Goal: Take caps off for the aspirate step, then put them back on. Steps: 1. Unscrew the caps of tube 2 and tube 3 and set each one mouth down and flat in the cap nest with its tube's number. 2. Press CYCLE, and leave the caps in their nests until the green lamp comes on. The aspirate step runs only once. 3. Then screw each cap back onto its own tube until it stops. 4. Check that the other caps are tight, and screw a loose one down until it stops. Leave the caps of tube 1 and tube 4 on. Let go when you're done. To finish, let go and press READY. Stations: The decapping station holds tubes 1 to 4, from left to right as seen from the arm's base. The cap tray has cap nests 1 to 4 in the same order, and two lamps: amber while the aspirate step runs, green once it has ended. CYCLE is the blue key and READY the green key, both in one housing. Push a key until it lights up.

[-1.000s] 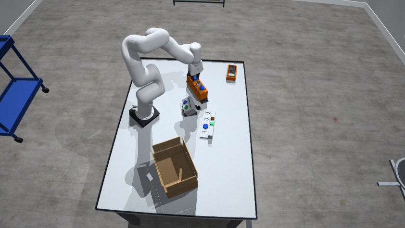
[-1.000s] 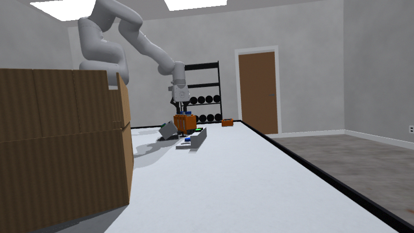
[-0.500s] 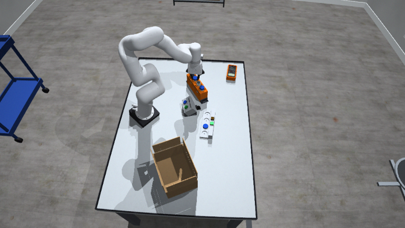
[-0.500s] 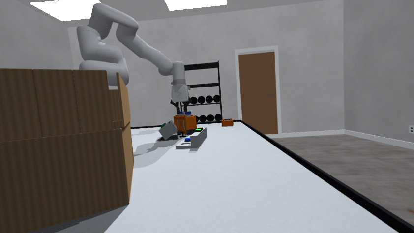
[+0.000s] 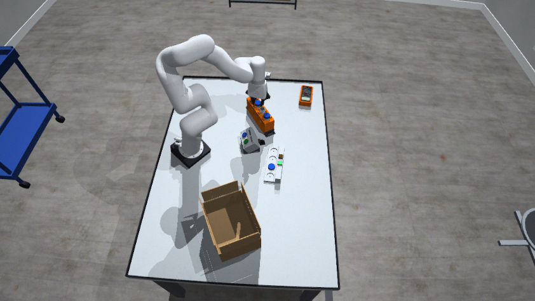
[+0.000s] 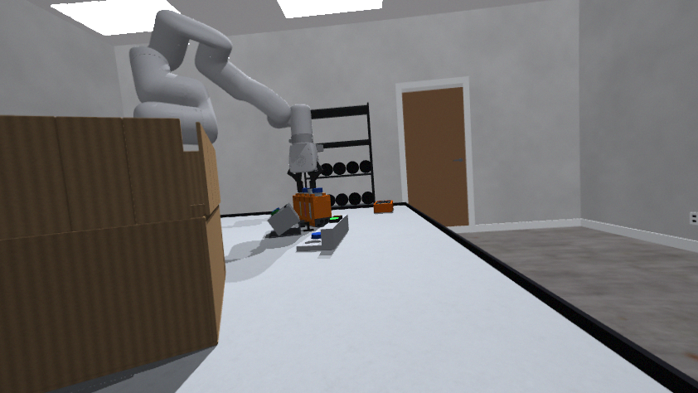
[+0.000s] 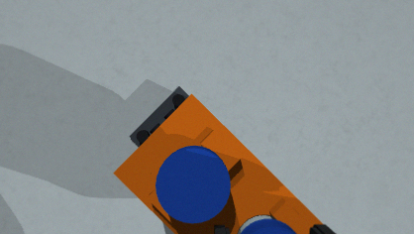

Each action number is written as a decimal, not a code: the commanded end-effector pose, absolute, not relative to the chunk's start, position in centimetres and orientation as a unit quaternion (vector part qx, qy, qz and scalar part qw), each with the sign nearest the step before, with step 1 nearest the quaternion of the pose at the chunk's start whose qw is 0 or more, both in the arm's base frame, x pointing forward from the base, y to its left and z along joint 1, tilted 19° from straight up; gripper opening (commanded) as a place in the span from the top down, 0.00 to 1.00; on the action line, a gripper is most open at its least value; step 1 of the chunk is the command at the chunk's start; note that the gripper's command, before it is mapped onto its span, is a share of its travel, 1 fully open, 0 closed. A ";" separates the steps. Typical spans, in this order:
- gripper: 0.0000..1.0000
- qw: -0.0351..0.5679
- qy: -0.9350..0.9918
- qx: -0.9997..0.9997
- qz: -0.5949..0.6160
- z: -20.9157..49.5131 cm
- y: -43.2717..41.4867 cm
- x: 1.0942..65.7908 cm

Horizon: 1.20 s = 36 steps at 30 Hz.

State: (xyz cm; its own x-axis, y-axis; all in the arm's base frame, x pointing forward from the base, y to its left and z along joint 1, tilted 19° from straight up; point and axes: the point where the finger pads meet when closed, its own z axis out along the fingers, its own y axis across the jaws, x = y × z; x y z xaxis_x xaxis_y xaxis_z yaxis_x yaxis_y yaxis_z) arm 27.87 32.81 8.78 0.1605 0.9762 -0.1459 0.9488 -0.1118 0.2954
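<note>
The orange decapping station (image 5: 260, 115) stands at the far part of the table. My gripper (image 5: 257, 100) stands straight over its far half, fingers open around the blue cap of tube 2 (image 7: 267, 228) and a little apart from it; the cap sits on its tube. The fingertips show only at the bottom edge of the wrist view (image 7: 269, 230). Tube 1's blue cap (image 7: 193, 183) sits on its tube beside it. Tube 3 (image 5: 261, 109) is uncapped. Tube 4's cap (image 5: 266, 115) is on. One blue cap (image 5: 271, 166) lies in nest 3 of the cap tray (image 5: 274, 163). The green lamp (image 5: 279, 162) is lit.
The grey key housing (image 5: 248, 141) with the blue key (image 5: 244, 134) and the green key (image 5: 246, 141) stands between station and tray. An orange meter (image 5: 305, 95) lies at the far right. An open cardboard box (image 5: 230, 220) stands near the front.
</note>
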 end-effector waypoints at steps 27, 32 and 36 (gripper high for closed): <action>0.54 0.158 0.955 0.245 -0.055 9.0 33.0 27.9; 1.00 0.158 0.955 0.245 -0.055 9.0 33.0 27.9; 1.00 0.158 0.955 0.245 -0.055 9.0 33.0 27.9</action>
State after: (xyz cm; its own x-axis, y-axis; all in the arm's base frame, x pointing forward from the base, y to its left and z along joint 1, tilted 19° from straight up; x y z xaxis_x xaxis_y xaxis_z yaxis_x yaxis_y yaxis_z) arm 27.90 32.85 8.89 -0.8298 0.4510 -0.3287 0.4865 0.8732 -0.0302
